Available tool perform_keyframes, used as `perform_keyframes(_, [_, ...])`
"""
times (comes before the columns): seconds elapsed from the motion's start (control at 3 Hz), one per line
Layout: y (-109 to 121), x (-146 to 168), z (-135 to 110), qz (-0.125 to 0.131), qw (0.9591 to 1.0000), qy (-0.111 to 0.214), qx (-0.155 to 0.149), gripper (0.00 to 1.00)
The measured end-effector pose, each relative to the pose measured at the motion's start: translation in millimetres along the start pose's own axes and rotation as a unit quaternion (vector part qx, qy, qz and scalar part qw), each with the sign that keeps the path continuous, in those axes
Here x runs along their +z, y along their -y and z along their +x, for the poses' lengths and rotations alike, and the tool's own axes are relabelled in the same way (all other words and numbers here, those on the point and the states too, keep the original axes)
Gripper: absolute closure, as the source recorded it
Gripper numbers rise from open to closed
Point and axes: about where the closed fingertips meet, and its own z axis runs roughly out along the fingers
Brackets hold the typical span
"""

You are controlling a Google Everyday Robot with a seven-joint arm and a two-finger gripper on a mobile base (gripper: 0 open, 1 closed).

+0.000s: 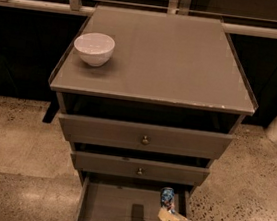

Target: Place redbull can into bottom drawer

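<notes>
Just ahead of the hand (170,216), slim blue-and-silver metal redbull can (168,198) sits over right side of open grey-brown wooden bottom drawer (111,207), upright, likely so it lands standing. Hand reaches in at drawer's front-right corner. It is clamped on can.

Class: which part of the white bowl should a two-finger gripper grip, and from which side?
The rim of the white bowl, from above: it sits upright and open, so one finger fits inside the wall, one outside; its rounded sides would likely slip. The gripper is above the bottom drawer, holding the redbull can.
</notes>
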Motion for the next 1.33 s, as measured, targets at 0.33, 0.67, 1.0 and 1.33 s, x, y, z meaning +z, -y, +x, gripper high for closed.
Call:
perform_keyframes(0.33, [35.1,17.6,8.0,0.004,0.9996,0.008,0.029,1.00])
perform_keyframes(0.67, [94.1,46.4,20.5,0.017,0.9964,0.022,0.080,1.00])
perform_keyframes(1.0, [134.2,74.9,27.7,0.043,0.9943,0.024,0.095,1.00])
perform_keyframes(1.33, [162.2,103.8,26.7,0.078,0.9935,0.008,0.082,1.00])
